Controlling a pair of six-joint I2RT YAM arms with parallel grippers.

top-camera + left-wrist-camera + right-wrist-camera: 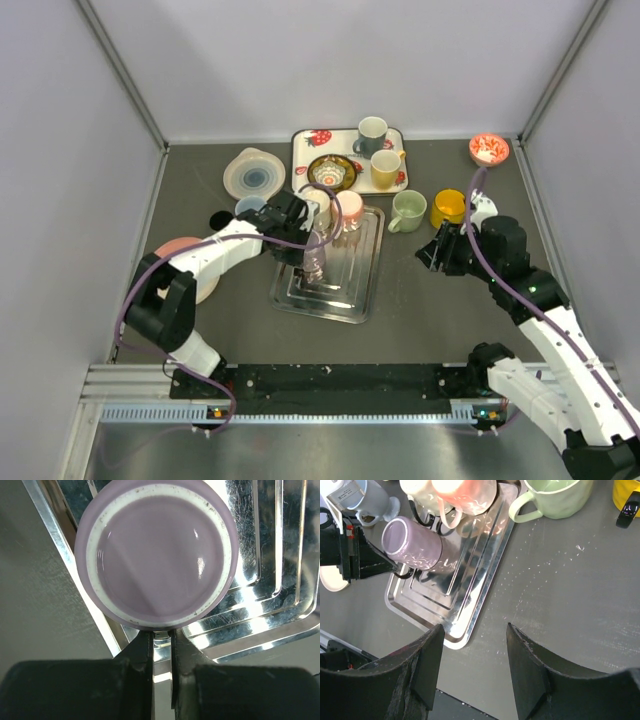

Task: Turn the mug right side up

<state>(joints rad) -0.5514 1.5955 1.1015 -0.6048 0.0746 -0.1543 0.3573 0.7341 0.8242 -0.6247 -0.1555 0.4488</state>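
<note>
Lab cell: white panel walls (320, 60)

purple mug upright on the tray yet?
No, the right wrist view shows the purple mug upside down over the tray, held by the left gripper.

Mug (314, 256) above tray (350, 288), seemingly lifted, two cups (349, 208) behind it

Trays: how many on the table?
2: metal tray mid-table, under the purple mug; floral tray behind it, near the back edge. None seems hidden.
</note>
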